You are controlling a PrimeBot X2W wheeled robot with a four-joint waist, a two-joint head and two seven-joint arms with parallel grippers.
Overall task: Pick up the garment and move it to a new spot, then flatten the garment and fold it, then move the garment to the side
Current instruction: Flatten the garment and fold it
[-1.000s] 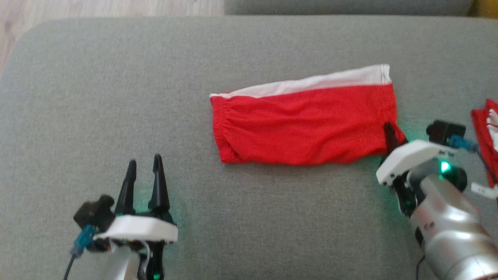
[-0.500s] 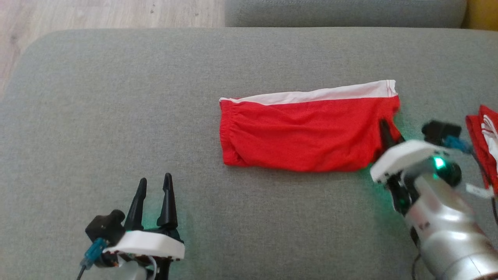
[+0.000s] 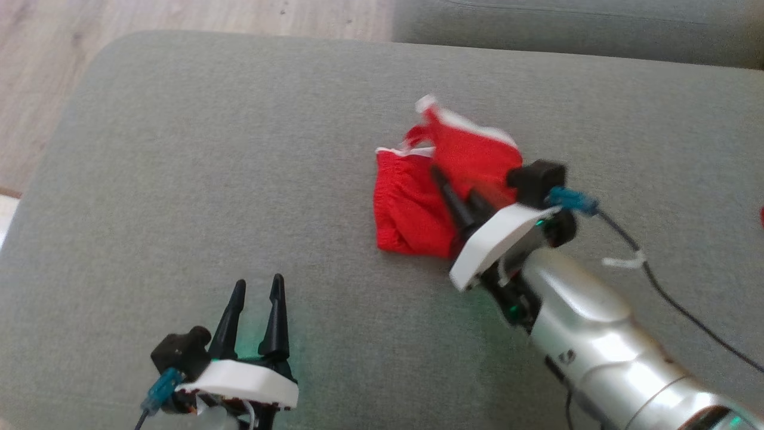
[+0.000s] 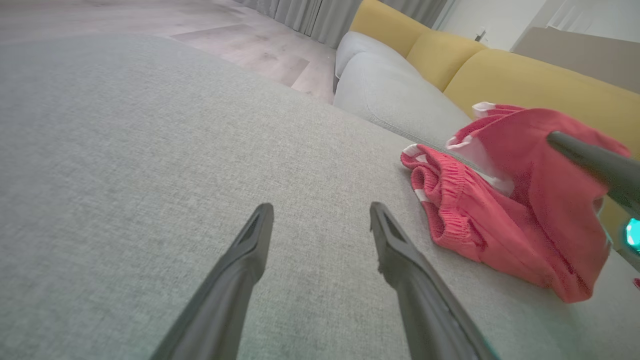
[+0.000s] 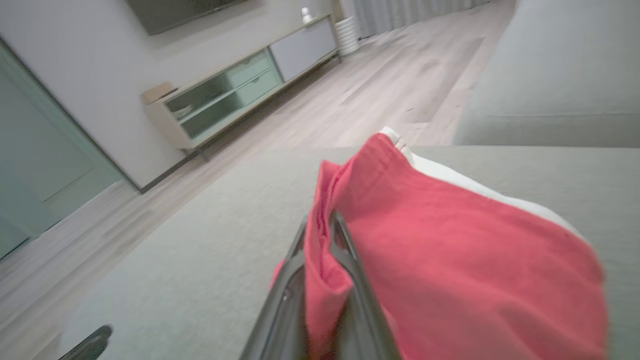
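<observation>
Nearest the camera, the left pincer (image 3: pixel 258 282) is hovering low over the grey sofa cushion (image 3: pixel 209 149). Its two dark fingers are standing wide apart and holding nothing. Further out, to its right, the right pincer (image 3: pixel 455 184) is clamping shut on a fold of the red shorts (image 3: pixel 406 209). It is holding that end up off the cushion, while the elastic waist end is lying bunched on the cushion just left of its fingers. White trim is showing along the raised edge. Beyond the cushion, a wooden floor (image 3: pixel 179 15) is showing.

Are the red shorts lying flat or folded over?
Partly folded over: the right gripper pinches one end of the shorts, raised over the other end.
</observation>
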